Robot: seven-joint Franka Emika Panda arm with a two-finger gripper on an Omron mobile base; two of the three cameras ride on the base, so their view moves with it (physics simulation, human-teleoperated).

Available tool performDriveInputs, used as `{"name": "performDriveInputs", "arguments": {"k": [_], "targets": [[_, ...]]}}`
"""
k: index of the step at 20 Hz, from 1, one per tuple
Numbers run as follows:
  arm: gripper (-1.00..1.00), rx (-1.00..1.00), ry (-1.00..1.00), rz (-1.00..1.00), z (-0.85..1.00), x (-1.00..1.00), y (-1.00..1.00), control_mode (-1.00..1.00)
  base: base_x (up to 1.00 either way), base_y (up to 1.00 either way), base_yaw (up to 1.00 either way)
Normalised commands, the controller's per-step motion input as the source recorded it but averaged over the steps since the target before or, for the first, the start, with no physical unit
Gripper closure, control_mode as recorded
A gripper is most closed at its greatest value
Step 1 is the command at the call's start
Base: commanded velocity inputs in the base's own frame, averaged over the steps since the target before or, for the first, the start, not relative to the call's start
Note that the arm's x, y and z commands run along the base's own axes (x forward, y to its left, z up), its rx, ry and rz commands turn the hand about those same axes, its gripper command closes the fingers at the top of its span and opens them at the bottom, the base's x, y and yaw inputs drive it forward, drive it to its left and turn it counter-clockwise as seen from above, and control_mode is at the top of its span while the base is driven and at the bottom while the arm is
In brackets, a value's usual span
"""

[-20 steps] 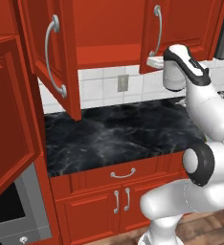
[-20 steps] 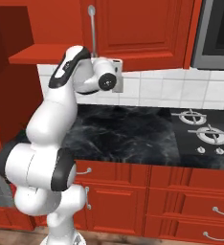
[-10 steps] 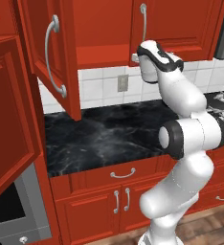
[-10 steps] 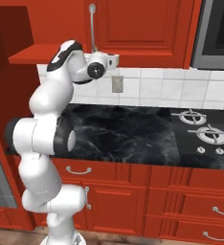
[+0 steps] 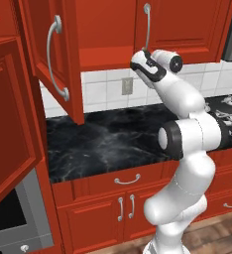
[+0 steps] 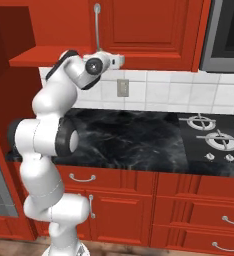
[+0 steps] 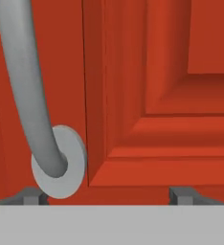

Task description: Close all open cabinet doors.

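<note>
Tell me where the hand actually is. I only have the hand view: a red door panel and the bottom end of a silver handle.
Observer: The gripper is up at the lower end of the handle on a closed upper cabinet door, above the black counter.
Operator: Are any doors open nearby?
Observer: Yes. The upper door just to the left of that one is swung out over the counter.
Operator: Only that one?
Observer: No. A taller door further left is also open, above a grey appliance.
</note>
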Motion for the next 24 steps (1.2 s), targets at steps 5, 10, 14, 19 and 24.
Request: {"name": "performDriveInputs", "arguments": {"k": [5,10,14,19,24], "targets": [[-1.0,-0.03,0.15,0.0,0.52,0.09,-0.01,-1.0,0.0,0.0,0.0],[-1.0,-0.02,0.05,0.0,0.4,-0.51,-0.16,-1.0,0.0,0.0,0.0],[-1.0,-0.01,-0.03,0.0,0.01,-0.94,-0.11,-1.0,0.0,0.0,0.0],[-1.0,0.0,-0.12,0.0,0.0,-0.97,-0.22,-1.0,0.0,0.0,0.0],[-1.0,0.0,0.0,0.0,0.03,-0.4,-0.15,-1.0,0.0,0.0,0.0]]}}
